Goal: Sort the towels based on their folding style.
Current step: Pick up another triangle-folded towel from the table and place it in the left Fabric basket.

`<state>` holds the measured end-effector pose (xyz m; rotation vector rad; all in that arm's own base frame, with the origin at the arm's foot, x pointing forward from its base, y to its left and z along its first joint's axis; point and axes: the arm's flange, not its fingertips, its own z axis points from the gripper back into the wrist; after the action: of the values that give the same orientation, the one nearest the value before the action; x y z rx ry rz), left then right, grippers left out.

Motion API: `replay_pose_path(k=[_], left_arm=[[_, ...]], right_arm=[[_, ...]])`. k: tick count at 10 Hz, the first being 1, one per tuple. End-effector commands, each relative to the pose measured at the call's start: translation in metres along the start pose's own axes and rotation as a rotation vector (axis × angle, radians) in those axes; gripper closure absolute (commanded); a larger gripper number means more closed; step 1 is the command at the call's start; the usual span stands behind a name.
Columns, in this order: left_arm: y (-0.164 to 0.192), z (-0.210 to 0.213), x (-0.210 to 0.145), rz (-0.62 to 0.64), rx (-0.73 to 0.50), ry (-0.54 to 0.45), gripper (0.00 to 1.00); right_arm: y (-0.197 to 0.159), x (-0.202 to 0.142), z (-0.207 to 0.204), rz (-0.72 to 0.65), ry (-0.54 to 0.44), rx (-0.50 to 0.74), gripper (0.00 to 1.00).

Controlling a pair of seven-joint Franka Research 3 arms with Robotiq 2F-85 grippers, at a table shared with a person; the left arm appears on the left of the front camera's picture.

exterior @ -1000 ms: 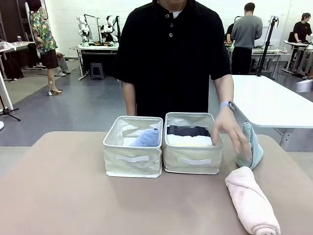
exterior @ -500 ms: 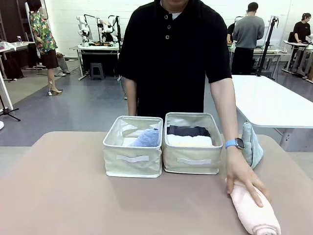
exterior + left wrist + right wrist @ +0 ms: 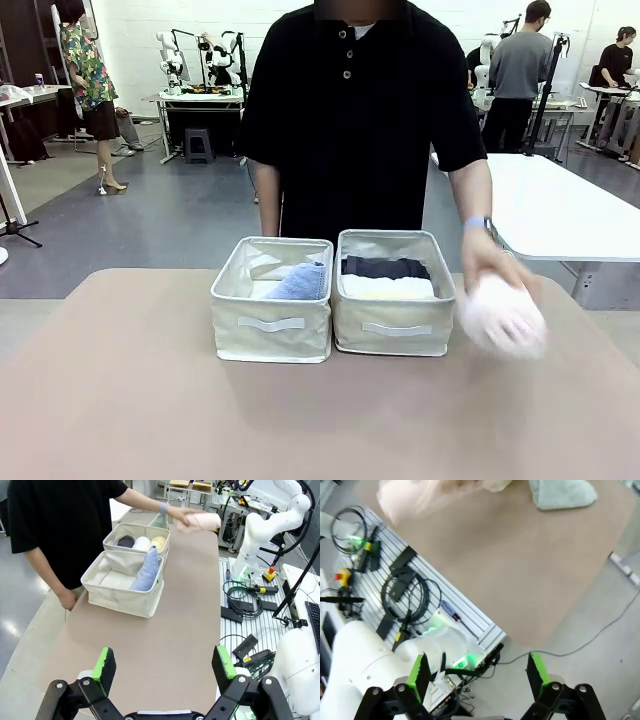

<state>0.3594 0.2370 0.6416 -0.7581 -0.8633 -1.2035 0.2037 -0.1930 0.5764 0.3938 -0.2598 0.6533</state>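
Both wide and empty, left gripper [image 3: 162, 661] and right gripper [image 3: 477, 667] at tan table [image 3: 120, 400], grey floor [image 3: 150, 220].

Pink towel [image 3: 503, 316] aloft; lavender towel [image 3: 298, 283] binned; teal towel [image 3: 562, 492] lying flat.

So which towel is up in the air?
The pale pink roll, held in the person's hand beside the bins; the other towels lie in the bins or on the table.

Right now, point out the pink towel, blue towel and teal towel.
pink towel [image 3: 503, 318]: front view, middle of the blurred roll.
blue towel [image 3: 146, 572]: left wrist view, middle of the upright wedge.
teal towel [image 3: 563, 492]: right wrist view, centre of its upper face.
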Motion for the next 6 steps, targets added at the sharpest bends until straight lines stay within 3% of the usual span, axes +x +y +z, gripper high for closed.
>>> replay_pose_path(k=[1,6], left_arm=[[-0.0014,0.0013,0.0005,-0.015,0.001,-0.013,0.00],[-0.0014,0.0013,0.0005,-0.015,0.001,-0.013,0.00]], right_arm=[[0.0020,-0.0023,0.0033,0.010,-0.019,-0.009,0.00],[0.0020,-0.0023,0.0033,0.010,-0.019,-0.009,0.00]])
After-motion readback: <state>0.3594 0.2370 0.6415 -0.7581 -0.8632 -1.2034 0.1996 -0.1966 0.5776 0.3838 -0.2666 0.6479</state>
